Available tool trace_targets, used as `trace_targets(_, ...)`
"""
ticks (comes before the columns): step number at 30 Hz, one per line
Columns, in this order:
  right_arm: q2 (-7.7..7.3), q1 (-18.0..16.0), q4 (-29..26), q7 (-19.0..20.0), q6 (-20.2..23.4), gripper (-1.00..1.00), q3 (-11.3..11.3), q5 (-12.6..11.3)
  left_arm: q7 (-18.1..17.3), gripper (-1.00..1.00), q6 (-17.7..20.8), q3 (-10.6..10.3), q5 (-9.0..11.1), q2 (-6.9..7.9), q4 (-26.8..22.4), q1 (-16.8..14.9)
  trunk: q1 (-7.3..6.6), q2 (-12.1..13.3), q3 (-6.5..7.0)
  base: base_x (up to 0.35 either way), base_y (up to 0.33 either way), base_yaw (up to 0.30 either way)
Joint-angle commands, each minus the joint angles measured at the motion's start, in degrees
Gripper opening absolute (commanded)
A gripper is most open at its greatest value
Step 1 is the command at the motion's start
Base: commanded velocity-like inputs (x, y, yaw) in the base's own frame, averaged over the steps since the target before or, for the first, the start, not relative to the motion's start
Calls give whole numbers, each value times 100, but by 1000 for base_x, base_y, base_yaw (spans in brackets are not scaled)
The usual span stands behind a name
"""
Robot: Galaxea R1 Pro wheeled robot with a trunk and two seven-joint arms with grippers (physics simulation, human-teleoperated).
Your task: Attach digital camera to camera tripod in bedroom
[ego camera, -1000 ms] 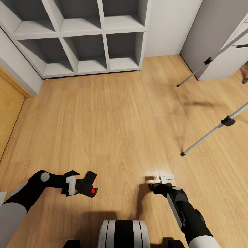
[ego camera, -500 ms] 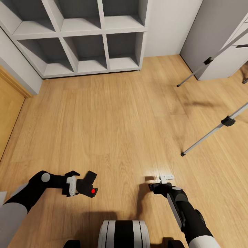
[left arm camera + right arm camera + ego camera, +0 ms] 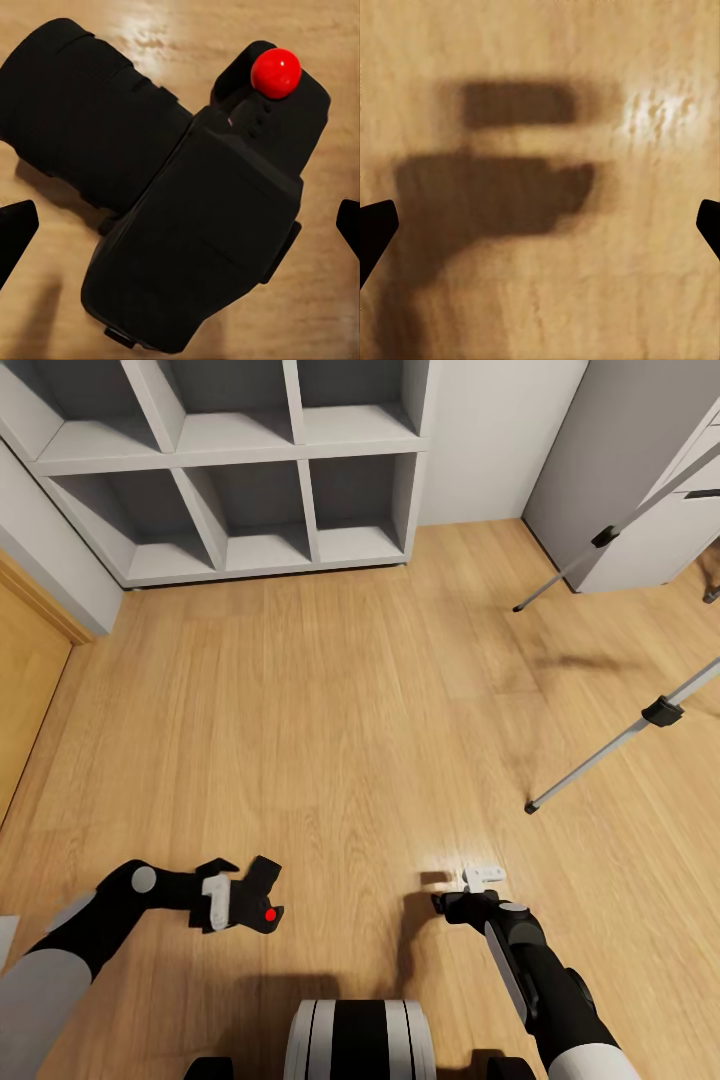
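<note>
Head view, left arm: my left arm reaches in low from the left, elbow bent, and my left gripper [image 3: 243, 900] is open over the digital camera [image 3: 260, 898] on the wood floor [image 3: 330, 710], red button up.
Head view, right arm: my right arm is folded close to my trunk; my right gripper [image 3: 478, 882] points down at the floor.
Head view, tripod: two silver legs of the camera tripod [image 3: 620, 735] stand at the far right, well apart from the camera, near the grey cabinet.
Left wrist view: the camera's body sits between my finger tips [image 3: 15, 232]; they stand wide apart at the picture's edges.
Right wrist view: my finger tips [image 3: 375, 229] are spread wide with nothing between them, above my shadow on the floor.
</note>
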Motion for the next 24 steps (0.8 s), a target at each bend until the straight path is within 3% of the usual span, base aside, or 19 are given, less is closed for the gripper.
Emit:
trace_targets(1, 2, -2, -9, 35, 29, 100, -5, 43, 14, 100, -31, -14, -75, -8, 7, -3, -1, -1, -3, 0, 0, 0)
trace_targets(8, 1, -1, -9, 36, 29, 100, -5, 34, 82, 100, -32, -7, -380, -83, 68, -2, -1, -1, -3, 0, 0, 0)
trace_targets(24, 1, 1, -9, 37, 29, 100, -5, 29, 97, 100, -40, -2, -477, -154, 157, -5, -1, -1, -3, 0, 0, 0)
